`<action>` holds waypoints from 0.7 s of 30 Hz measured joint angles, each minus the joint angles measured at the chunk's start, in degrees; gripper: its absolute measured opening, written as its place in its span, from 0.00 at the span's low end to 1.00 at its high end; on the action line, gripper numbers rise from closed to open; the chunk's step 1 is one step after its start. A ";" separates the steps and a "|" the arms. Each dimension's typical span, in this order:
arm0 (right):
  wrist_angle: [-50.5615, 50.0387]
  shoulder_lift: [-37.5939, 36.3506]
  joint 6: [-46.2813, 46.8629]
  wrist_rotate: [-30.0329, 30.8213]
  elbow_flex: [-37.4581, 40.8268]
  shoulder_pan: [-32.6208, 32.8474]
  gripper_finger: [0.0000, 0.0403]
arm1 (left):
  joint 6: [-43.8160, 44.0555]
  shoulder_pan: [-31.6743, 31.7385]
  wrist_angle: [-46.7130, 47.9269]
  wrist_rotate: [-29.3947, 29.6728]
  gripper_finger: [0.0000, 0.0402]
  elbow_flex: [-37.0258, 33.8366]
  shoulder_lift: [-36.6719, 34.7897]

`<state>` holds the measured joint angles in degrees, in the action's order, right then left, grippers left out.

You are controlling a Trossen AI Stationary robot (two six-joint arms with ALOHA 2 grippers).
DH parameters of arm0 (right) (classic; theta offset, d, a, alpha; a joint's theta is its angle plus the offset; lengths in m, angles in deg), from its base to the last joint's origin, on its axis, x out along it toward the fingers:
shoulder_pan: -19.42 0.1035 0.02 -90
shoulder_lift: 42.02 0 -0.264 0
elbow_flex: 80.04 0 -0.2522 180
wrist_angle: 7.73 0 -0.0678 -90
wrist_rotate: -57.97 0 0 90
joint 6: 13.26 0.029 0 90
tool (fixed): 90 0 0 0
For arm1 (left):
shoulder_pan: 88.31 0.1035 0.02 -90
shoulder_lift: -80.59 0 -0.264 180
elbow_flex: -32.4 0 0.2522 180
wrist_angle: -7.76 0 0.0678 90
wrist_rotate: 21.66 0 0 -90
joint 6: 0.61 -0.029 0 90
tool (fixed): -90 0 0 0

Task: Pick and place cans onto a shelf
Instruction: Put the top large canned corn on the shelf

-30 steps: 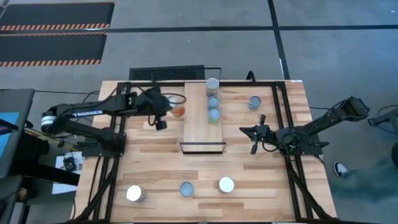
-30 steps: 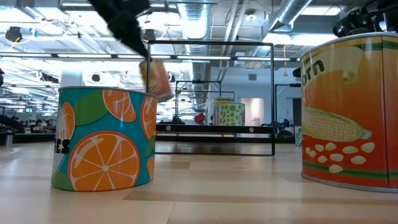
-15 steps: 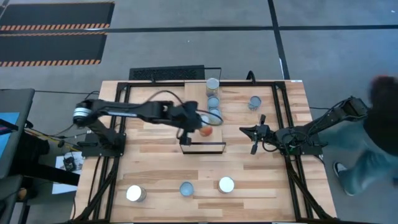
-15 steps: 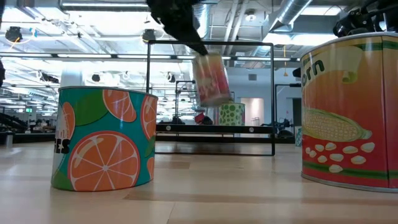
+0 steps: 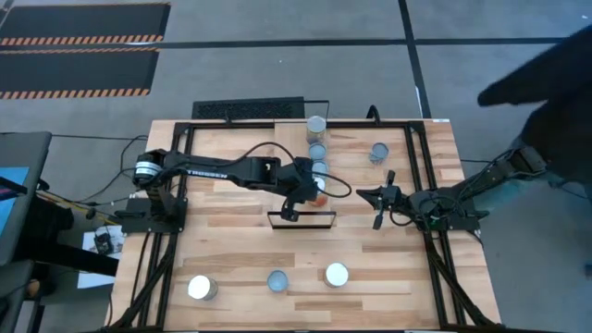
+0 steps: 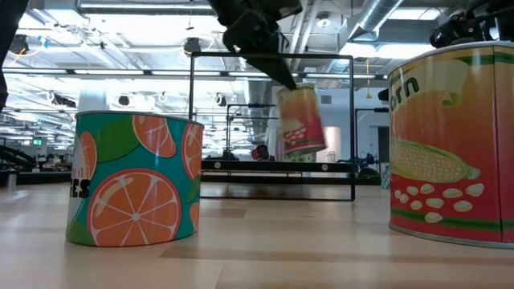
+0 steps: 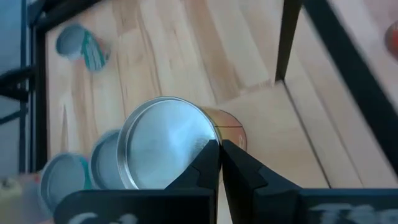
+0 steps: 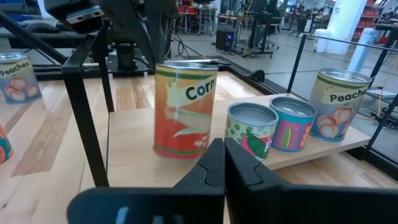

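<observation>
What the coming move turns on, as we judge it, is how the corn can (image 5: 317, 193) hangs over the shelf (image 5: 289, 205). In the high view it sits just right of the picture's centre, over the shelf board and next in line below the three cans already standing there: a green-dotted can (image 5: 319, 171) touching or nearly touching it, a pink-sided can (image 5: 317, 151) above that, and a peach can (image 5: 316, 125) at the upper end.

The left gripper (image 5: 308, 188) is clamped on the corn can, fingers closed on its side near the top. In the low view the corn can (image 6: 300, 122) hangs centre-frame, its long axis close to upright but leaning, top tipped toward the left of the frame (the right wrist view shows its base at or just above the board; we cannot tell whether it touches). The left arm reaches in from the left of the high view, so the can lies at the far right tip of that arm, directly below the claw.

The right gripper (image 5: 385, 199) waits right of centre in the high view, near the shelf's lower right corner, its fingers pressed together and holding nothing.

Four cans are off the shelf: a lone can (image 5: 378, 152) upper right of the shelf, and three along the bottom, a silver-topped can (image 5: 200, 288), a bluish-topped can (image 5: 277, 281) and a pale-topped can (image 5: 337, 274).
</observation>
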<state>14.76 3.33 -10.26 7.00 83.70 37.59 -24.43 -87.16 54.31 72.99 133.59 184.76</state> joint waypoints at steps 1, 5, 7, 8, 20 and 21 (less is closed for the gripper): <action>0.00 0.00 0.00 0.00 0.00 0.00 0.03 | -0.26 0.01 -1.21 -0.56 0.00 -0.30 0.02; 0.00 0.02 0.01 0.00 0.00 0.00 0.03 | -1.56 0.07 -3.25 -1.23 0.00 -0.45 0.07; 0.01 0.00 0.02 0.02 0.00 0.00 0.03 | -2.71 0.14 -3.46 -1.31 0.00 -0.45 0.22; 0.00 0.02 0.02 0.00 0.00 0.00 0.03 | -2.70 0.25 -4.05 -1.52 0.00 -0.42 0.57; 0.02 0.02 0.02 0.00 0.00 0.00 0.03 | -1.62 1.82 -4.62 -4.51 0.00 -0.32 1.62; 0.03 0.02 0.00 0.00 0.00 0.00 0.03 | -1.63 1.90 -4.60 -4.46 0.00 -0.32 1.62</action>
<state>14.79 3.35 -10.26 7.00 83.70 37.59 -26.06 -85.26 49.71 68.52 133.27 186.39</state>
